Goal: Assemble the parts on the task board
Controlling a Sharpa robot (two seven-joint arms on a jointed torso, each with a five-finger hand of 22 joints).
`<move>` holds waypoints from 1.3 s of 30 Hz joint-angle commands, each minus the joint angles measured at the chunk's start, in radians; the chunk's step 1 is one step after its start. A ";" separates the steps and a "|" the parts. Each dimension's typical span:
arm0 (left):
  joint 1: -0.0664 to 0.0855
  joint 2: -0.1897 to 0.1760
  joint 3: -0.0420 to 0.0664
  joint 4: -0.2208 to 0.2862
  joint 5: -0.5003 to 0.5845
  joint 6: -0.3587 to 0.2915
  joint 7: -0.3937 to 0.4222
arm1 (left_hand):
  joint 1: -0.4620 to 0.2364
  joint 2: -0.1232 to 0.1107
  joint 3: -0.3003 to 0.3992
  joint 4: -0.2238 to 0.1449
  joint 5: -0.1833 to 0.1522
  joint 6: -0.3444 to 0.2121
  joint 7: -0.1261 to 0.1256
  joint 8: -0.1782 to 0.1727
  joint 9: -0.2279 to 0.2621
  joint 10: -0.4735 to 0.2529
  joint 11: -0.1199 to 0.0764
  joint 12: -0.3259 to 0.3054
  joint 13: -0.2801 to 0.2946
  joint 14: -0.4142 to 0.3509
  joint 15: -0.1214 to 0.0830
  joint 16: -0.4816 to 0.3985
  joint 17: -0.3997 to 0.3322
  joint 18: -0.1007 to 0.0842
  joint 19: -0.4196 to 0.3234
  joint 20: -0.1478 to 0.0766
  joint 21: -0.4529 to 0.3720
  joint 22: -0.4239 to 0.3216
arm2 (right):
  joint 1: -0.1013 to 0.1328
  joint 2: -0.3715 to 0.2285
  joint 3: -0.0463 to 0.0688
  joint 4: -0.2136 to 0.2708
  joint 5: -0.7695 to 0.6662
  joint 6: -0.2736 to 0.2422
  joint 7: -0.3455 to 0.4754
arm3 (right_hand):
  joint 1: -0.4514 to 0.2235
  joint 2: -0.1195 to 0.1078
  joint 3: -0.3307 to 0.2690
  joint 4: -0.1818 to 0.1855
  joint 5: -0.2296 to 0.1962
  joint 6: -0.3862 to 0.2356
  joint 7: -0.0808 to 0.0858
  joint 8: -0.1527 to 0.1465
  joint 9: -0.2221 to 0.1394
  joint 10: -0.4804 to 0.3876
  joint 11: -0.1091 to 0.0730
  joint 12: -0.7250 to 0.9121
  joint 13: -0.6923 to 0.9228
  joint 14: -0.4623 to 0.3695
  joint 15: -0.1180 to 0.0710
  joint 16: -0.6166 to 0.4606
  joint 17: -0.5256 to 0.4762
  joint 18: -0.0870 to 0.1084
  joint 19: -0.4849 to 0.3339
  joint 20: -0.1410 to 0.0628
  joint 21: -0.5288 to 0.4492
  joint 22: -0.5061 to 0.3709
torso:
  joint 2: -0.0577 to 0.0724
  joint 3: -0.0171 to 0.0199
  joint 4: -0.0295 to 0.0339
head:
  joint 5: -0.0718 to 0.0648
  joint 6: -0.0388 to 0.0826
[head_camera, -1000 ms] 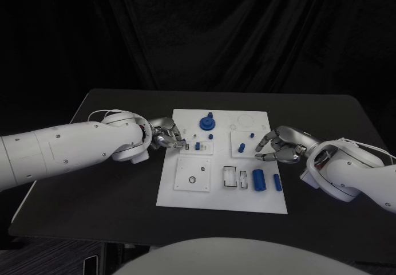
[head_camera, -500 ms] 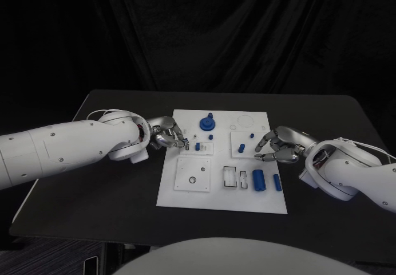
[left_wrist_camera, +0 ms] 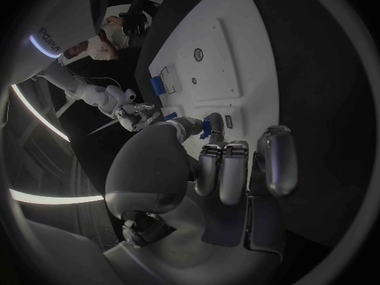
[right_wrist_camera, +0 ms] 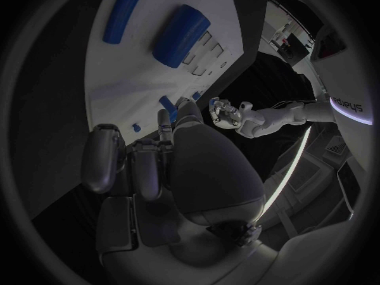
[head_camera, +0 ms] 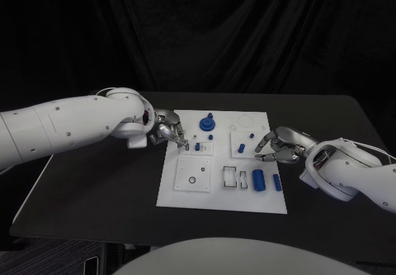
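Holding my left hand (head_camera: pixel 169 133) at the far-left edge of the task board (head_camera: pixel 191 195), I see its fingertips pinching a small blue part (left_wrist_camera: pixel 206 128) just above the board's upper-left sockets. My right hand (head_camera: pixel 280 146) hovers at the board's right side, fingers curled, holding nothing I can see. Two blue cylinders (head_camera: pixel 259 179) lie loose near it on the board. My worry: the pinch is slight, so a tilted approach could jam the part or flick it loose.
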 commanded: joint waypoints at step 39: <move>0.024 0.376 0.001 -0.464 0.031 0.433 -0.339 | -0.095 -0.043 0.160 -0.267 -0.062 -0.002 -0.005 0.000 0.035 0.104 -0.002 0.003 0.261 0.106 0.001 0.003 0.263 0.013 -0.030 -0.002 -0.044 0.175 | -0.002 0.023 0.001 0.000 -0.006 0.008 -0.026 | 0.041 0.044 0.006 0.000 0.004 0.005 0.000 0.007 -0.002 0.029 -0.028 -0.010 -0.034 0.072 -0.005 -0.001 0.102 0.001 0.003 -0.003 -0.008 0.157 | 0.007 -0.0043 -0.0010 | 0.021 0.000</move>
